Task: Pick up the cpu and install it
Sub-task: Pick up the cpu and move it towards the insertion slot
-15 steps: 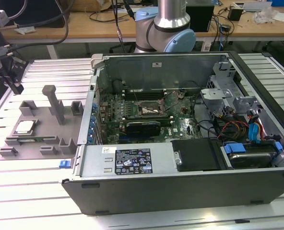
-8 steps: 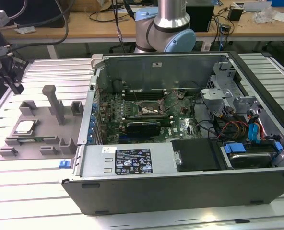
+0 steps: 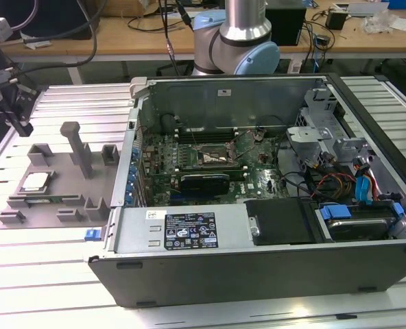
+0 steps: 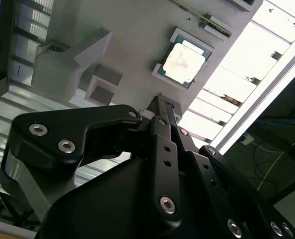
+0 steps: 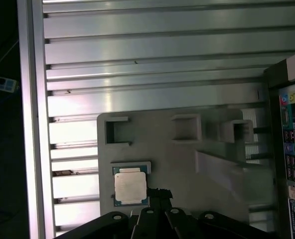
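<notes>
While the cpu (image 3: 36, 181) lies in its grey fixture (image 3: 64, 188), nine o'clock of the computer case (image 3: 258, 274), we note the gripper (image 4: 159, 103) near it. Jaws closed, empty.

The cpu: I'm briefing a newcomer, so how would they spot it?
On the exterior view's left, beside the open case, lies a grey plate. Near that plate's left edge the cpu lies flat, the only shiny silver square among matte grey blocks.

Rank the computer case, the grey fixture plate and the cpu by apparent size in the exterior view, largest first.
1. computer case
2. grey fixture plate
3. cpu, lying on that plate
</notes>
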You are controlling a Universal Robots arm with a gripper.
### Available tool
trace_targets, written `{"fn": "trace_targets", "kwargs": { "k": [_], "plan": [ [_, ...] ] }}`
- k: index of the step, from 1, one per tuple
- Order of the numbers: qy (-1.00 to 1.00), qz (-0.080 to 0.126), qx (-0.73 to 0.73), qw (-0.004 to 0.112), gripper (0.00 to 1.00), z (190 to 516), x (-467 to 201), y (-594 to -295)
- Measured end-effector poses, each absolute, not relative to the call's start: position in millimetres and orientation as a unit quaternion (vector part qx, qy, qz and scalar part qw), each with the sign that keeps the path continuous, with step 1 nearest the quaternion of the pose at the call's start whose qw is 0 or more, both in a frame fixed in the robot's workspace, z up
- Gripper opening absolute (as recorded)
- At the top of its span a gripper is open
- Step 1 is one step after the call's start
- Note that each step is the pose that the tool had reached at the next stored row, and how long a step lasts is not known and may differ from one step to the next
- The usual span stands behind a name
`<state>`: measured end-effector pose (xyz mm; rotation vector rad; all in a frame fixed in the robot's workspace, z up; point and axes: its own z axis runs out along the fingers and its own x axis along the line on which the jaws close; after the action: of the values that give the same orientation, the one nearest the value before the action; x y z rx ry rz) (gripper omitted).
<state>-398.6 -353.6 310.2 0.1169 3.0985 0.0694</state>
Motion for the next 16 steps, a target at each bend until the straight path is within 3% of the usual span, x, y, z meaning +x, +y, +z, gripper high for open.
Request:
{"fn": "trace_targets", "kwargs": {
  "k": [16],
  "plan": [
    [0.999, 0.022, 0.038, 0.021, 0.11, 292, -411, -360]
  ]
}}
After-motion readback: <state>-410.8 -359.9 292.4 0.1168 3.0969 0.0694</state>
